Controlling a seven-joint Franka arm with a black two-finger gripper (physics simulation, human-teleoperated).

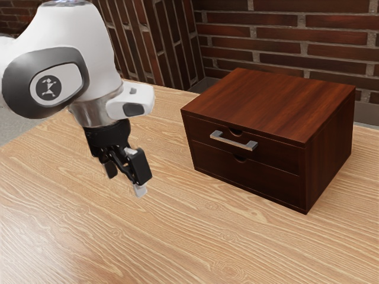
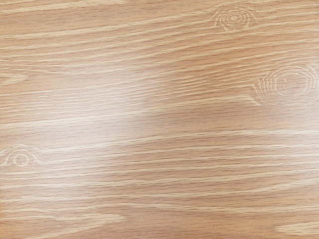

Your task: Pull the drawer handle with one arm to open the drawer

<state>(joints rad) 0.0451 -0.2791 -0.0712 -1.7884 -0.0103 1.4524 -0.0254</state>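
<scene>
The arm (image 1: 71,71) is coming in from the exterior view's left. Its gripper (image 1: 125,182) is hanging fingers-down well above the table (image 1: 177,236), released, with a gap showing between the 2 fingers and nothing in it. The wrist camera is looking straight down at bare wood grain.

By this, the step in hand is the approach, and nothing is being touched yet. The handle (image 1: 233,141) is sitting well apart from the gripper, at about 2 o'clock from it in the exterior view. It is a horizontal metal bar on the front of the upper drawer (image 1: 269,152), which is lying flush and shut.

To do this well, the hand is likely needing to tip from pointing down toward facing that front. It should then be lowering to bar height and taking the bar's middle with 1 finger above and 1 below. The pull should be running straight out toward 8 o'clock, so the drawer is not binding.

The lower drawer (image 1: 249,177) is also shut and showing only a notch. The cabinet (image 1: 278,100) may be sliding if tugged sharply. A brick wall (image 1: 284,35) is standing behind at 12 o'clock. Nothing is lying between gripper and handle.
</scene>
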